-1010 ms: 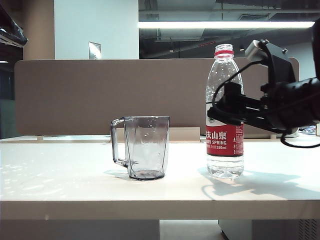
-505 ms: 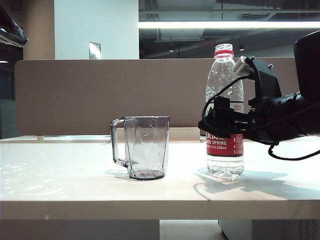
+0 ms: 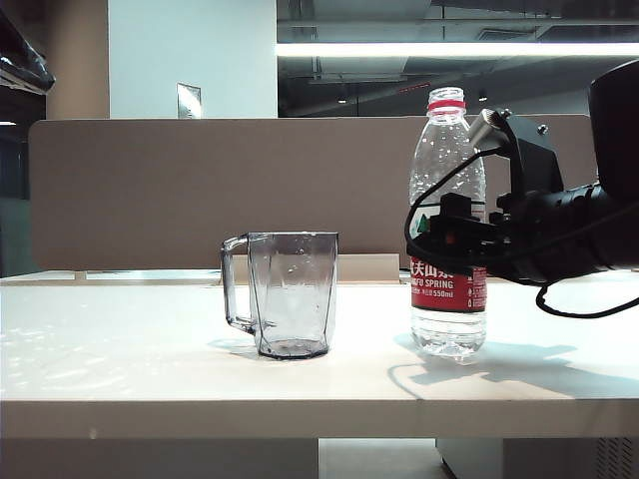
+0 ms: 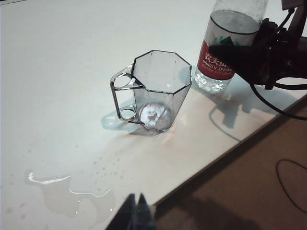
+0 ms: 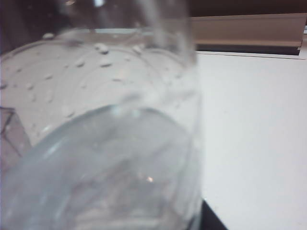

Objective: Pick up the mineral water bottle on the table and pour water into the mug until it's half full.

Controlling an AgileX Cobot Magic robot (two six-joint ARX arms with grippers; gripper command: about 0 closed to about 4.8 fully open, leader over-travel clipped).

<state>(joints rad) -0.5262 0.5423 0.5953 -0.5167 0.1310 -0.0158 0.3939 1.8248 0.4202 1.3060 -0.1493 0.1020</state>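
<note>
A: Where is the mineral water bottle (image 3: pixel 448 225) at this moment?

B: Standing upright on the table (image 3: pixel 150 369), right of centre in the exterior view, cap off, its red neck ring near the top edge. The mug (image 3: pixel 288 293) stands apart from it, near the middle of the frame, handle turned to the left.

A: And the right gripper (image 3: pixel 439 232)?

B: It comes in from the right edge and sits around the bottle at the top of the label. A second ago it was a little further right and higher across the label; now its dark fingers reach further left over the bottle. The jaws are narrower than before, but I cannot tell whether they press on the plastic yet. The bottle's foot rests on the table as it did earlier.

A: What does the right wrist view give?

B: Almost only the bottle's clear wall, very close and blurred, with droplets inside it and white tabletop to the right.

A: The left gripper (image 4: pixel 135 214)?

B: Only its dark tips show, at the bottom edge of the left wrist view, close together with nothing between them. It hangs well away from the mug. A water puddle (image 4: pixel 67 191) lies on the table at lower left of that view.

A: Has the mug changed?

B: No, same spot, and it looks empty.
</note>
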